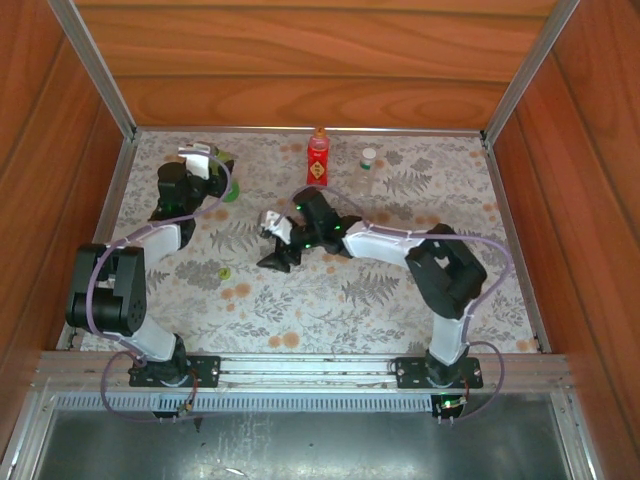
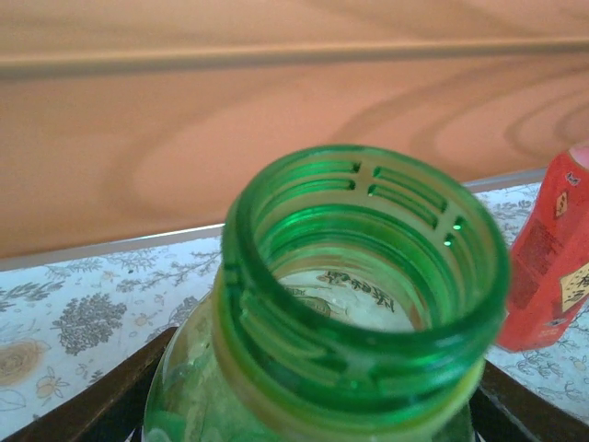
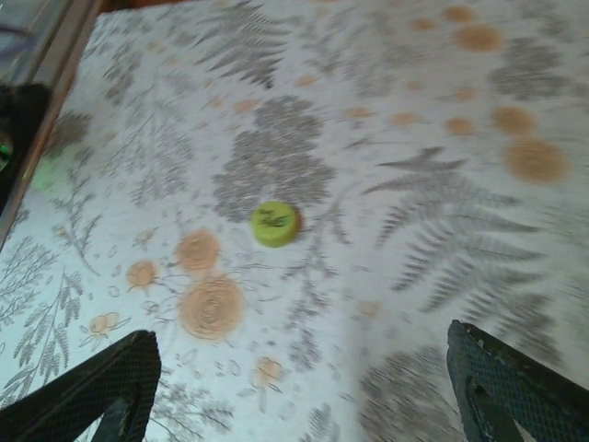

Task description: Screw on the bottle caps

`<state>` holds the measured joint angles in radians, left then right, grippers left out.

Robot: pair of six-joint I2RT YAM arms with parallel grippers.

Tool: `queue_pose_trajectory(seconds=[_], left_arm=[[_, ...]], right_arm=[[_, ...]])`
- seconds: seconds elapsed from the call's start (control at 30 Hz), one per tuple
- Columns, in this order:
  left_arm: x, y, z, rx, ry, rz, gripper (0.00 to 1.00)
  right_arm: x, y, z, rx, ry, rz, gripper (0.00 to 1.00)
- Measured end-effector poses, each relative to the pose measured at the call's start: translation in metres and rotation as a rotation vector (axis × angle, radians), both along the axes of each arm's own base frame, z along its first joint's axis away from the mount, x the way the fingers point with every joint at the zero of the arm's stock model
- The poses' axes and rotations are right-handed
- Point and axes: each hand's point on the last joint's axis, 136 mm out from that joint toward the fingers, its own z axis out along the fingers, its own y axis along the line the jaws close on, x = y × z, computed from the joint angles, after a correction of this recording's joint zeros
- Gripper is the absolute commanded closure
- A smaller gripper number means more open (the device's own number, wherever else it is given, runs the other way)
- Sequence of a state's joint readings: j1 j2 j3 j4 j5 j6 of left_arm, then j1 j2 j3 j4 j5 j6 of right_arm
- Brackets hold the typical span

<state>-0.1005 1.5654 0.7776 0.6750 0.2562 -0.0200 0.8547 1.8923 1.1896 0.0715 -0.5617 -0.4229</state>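
Note:
The green bottle (image 2: 368, 276) stands upright at the back left of the cloth, its threaded mouth bare and uncapped. My left gripper (image 2: 313, 410) is shut on its body, with a dark finger on each side; from above, the left gripper (image 1: 213, 166) sits against the green bottle (image 1: 229, 186). The green cap (image 3: 275, 224) lies flat on the cloth, also seen from above as the green cap (image 1: 224, 271). My right gripper (image 3: 304, 405) hovers open over the cloth just short of that cap, holding nothing. The red bottle (image 1: 318, 160) carries an orange cap (image 1: 320, 132). The clear bottle (image 1: 369, 178) carries a white cap (image 1: 369, 155).
The floral cloth (image 1: 420, 290) covers the table inside wooden walls (image 1: 300, 60). A metal rail (image 1: 300, 128) runs along the back edge. The red bottle (image 2: 552, 267) stands close to the right of the green one.

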Motion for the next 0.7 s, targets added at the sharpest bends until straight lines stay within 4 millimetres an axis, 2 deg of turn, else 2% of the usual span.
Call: queue_pose_trajectory(seconds=[0.13, 0.5, 0.7], left_arm=[[-0.003, 0.003, -0.001, 0.005, 0.008, 0.014, 0.39], [-0.007, 0.009, 0.003, 0.01, 0.001, 0.031, 0.39], [-0.007, 0.009, 0.002, 0.01, 0.003, 0.031, 0.39]], right_arm=[[-0.015, 0.019, -0.02, -0.032, -0.005, 0.094, 0.19], [-0.014, 0.046, -0.068, -0.119, -0.011, 0.189, 0.37], [-0.022, 0.059, -0.086, -0.152, 0.0, 0.227, 0.39]])
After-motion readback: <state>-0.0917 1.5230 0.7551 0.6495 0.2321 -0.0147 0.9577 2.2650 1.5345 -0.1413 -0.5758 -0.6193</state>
